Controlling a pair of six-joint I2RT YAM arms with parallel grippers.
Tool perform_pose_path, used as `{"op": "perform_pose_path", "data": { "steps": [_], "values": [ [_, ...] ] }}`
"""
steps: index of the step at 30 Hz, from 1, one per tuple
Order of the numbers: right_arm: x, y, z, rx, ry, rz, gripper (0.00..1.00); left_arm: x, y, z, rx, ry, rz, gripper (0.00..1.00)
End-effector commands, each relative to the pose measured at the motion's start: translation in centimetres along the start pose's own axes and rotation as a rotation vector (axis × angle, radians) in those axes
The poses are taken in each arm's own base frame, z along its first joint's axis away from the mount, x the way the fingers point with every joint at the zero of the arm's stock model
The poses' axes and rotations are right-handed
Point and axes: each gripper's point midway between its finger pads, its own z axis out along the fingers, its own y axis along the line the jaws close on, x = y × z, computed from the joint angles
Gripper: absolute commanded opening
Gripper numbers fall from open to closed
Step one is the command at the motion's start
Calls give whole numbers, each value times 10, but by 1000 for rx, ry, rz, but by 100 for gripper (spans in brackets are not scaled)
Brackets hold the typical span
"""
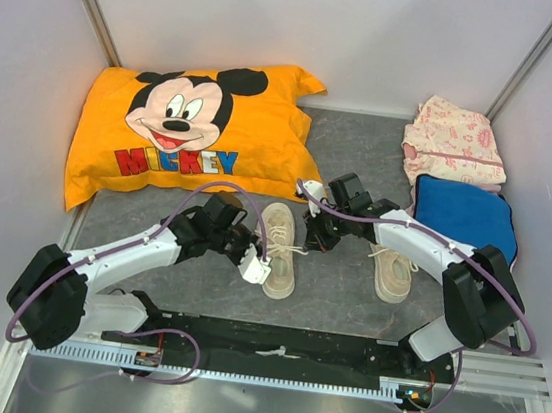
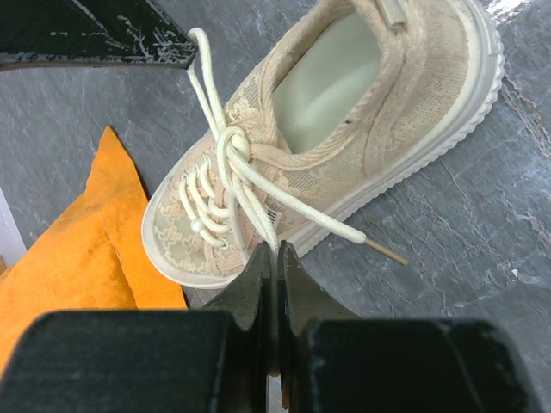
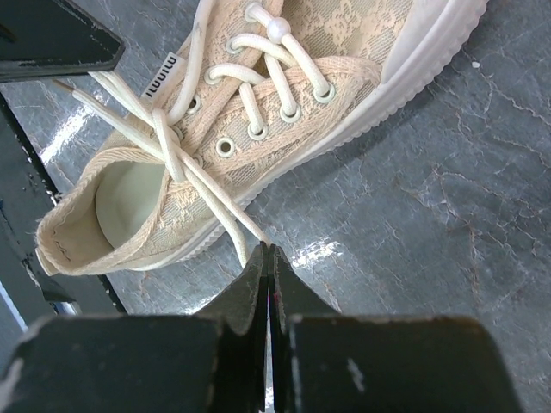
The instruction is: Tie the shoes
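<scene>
Two cream-beige sneakers lie on the grey mat. The middle shoe sits between my grippers, and the other shoe lies alone to the right. My left gripper is at the middle shoe's left side. In the left wrist view it is shut on a doubled strand of white lace that runs from a knot over the tongue. My right gripper is at the shoe's right side. In the right wrist view it is shut on lace strands from the same knot. A loose lace end lies on the mat.
An orange Mickey pillow lies at the back left, and its corner shows in the left wrist view. A pink folded cloth and a blue cushion lie at the back right. Pale walls enclose the mat.
</scene>
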Motion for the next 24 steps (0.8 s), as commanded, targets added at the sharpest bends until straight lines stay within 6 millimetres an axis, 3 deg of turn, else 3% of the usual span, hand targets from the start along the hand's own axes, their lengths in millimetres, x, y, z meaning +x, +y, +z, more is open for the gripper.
{"op": "perform_pose_path", "data": {
  "steps": [1, 4, 5, 9, 13, 14, 20, 24],
  "values": [
    [0, -7, -6, 29, -4, -7, 0, 10, -4, -2, -5, 36, -90, 2],
    [-8, 1, -5, -27, -22, -12, 0, 6, 10, -2, -39, 26, -151, 5],
    [-9, 5, -5, -44, -26, -21, 0, 2, 21, -6, -68, 16, -162, 17],
    [-12, 17, -6, -118, -38, -57, 0, -6, 29, -16, -116, -6, -279, 36],
    [-10, 19, -7, -145, -21, -114, 3, -7, 23, -30, -163, -11, -366, 41],
    [-8, 17, -7, -139, -11, -120, 12, -6, 22, -34, -173, -10, -380, 43],
    [-22, 4, -4, -105, -15, -241, 36, -9, 12, -50, -217, -26, -449, 45],
    [-34, 1, -1, -115, -29, -317, 38, -8, 9, -53, -222, -26, -510, 43]
  ]
}}
